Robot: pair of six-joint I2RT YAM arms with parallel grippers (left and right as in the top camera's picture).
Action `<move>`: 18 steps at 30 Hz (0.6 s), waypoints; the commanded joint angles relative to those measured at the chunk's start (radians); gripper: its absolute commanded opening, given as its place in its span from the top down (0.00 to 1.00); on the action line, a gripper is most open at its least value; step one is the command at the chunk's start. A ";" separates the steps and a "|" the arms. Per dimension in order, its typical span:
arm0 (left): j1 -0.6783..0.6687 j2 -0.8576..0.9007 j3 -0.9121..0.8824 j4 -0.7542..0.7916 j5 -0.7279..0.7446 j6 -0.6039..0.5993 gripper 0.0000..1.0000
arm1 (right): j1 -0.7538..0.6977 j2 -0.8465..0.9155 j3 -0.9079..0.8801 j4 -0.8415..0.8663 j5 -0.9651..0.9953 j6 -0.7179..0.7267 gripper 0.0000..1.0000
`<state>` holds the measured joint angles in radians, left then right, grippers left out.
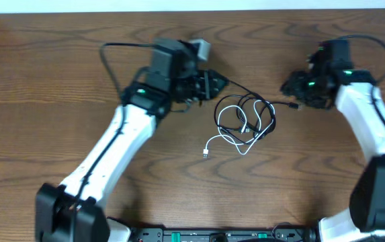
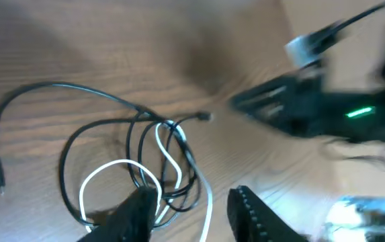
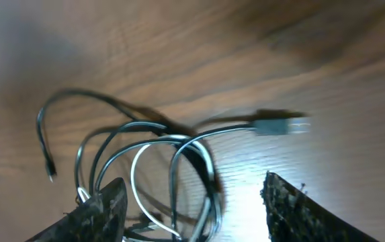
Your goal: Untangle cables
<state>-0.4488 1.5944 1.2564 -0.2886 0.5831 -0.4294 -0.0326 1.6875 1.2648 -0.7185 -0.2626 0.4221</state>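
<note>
The cables (image 1: 244, 121) are lying as one loose knot in the middle of the table (image 1: 44, 74), between the two arms. The white cord (image 2: 109, 168) and the black cord (image 2: 51, 85) are crossing through each other's loops several times, so I am judging the untangling as barely begun. No cord is lying free of the other, and nearly all of the separating is left to do. Only the ends are sticking out. The white plug (image 1: 207, 154) is trailing toward the near left, and a black plug (image 3: 279, 124) is pointing right. A thin black tail is curving away at the far left.

The left gripper (image 2: 192, 195) is hovering at the far-left edge of the knot. Its jaws are partly open and gripping nothing, while the loops are lying partly under and between its fingers. The right gripper (image 3: 192, 183) is hanging just to the right of the knot, near the black plug. It too is partly open and empty, with the cords' loops showing in the gap between its fingers. Neither one seems to be touching the cords.
</note>
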 commanded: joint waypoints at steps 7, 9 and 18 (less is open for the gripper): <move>-0.130 0.282 0.010 0.230 -0.177 0.187 0.41 | -0.051 -0.053 -0.002 -0.057 -0.021 -0.045 0.39; -0.128 0.337 0.014 0.253 -0.178 0.231 0.40 | -0.051 -0.053 -0.002 -0.067 -0.021 -0.046 0.39; -0.139 0.457 0.025 0.307 -0.203 0.303 0.36 | -0.047 -0.053 -0.003 -0.082 -0.021 -0.053 0.40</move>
<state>-0.5797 2.0445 1.2572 -0.0025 0.3977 -0.1715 -0.0818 1.6405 1.2648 -0.7959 -0.2764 0.3847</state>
